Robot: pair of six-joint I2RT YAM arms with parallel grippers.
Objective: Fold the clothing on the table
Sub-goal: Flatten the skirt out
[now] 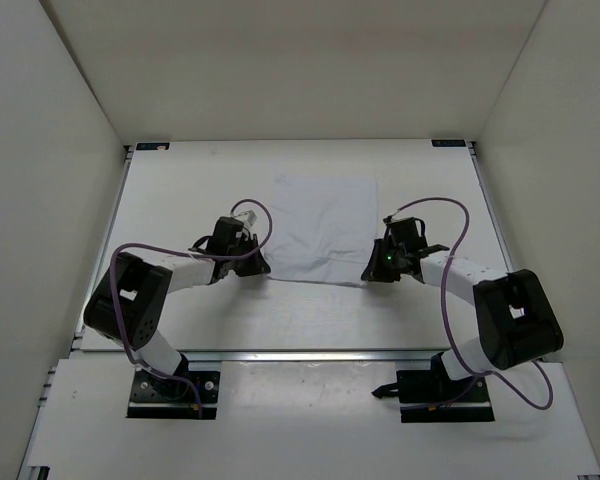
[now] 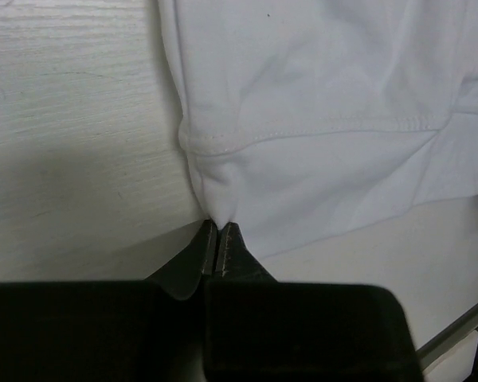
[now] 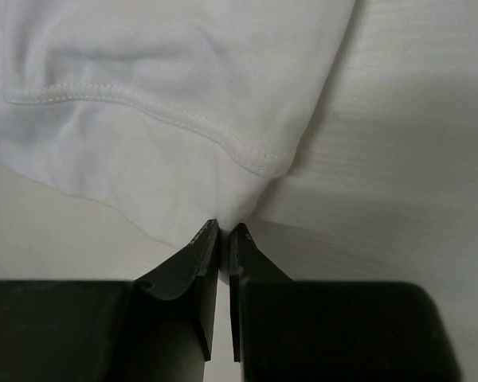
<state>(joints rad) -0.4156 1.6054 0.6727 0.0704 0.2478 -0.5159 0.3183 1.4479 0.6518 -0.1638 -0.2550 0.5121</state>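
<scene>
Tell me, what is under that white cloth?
The clothing lies on the white table, which shows all around it. The left gripper and right gripper have their jaws shut on its near corners. The tabletop beneath is covered; no bump hints at anything else.

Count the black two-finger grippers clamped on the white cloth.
2. The left black two-finger gripper pinches the near-left corner of the thin white fabric clothing; the right black gripper pinches its near-right corner. None hidden.

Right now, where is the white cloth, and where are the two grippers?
The plain white thin fabric clothing (image 1: 325, 228): top view, middle of the cloth.
The left gripper (image 2: 219, 228): left wrist view, between its dark fingertips, pinching a corner.
The right gripper (image 3: 225, 229): right wrist view, between its dark fingertips.
</scene>
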